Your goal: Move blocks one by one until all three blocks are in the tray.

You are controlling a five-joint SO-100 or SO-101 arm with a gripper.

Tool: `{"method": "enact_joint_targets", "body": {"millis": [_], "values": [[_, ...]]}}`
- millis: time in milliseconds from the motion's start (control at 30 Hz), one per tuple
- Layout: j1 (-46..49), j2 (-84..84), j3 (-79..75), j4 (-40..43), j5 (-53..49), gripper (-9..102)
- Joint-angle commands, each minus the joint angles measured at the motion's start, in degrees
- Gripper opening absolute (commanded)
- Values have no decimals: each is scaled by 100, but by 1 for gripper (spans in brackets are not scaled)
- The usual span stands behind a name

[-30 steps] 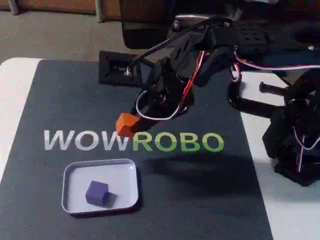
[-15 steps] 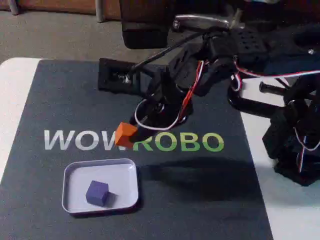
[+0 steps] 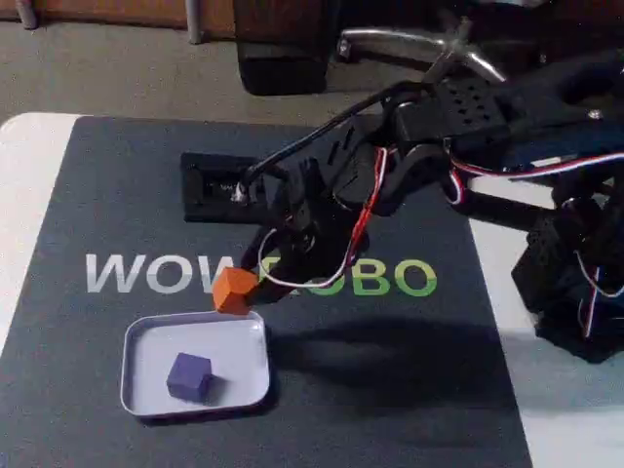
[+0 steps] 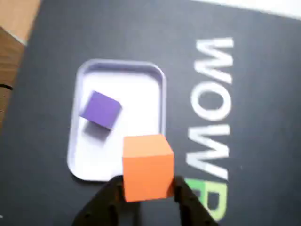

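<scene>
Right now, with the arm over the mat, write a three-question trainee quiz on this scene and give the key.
1. True or false: the purple block lies inside the tray.
2. What is the gripper holding? A) an orange block B) a purple block C) nothing
3. In the wrist view, over which part of the tray does the orange block hang?

Key:
1. True; it rests on the tray's pale bottom, seen in both views.
2. A; the two dark fingers clamp the orange block on either side.
3. Over the tray's lower right corner, overlapping its rim, so it is at the tray's edge and not yet centred over it.
</scene>
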Motion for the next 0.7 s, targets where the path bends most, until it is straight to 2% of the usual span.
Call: {"method": "enact_joint_targets", "body": {"millis": [0,267,567,667], "values": [[-26,53,-26,-79,-26,16],[53,114,-26,-79,-44,50],[272,360,79,-62,-281,53],[422,826,475,-26,-712,53]]}}
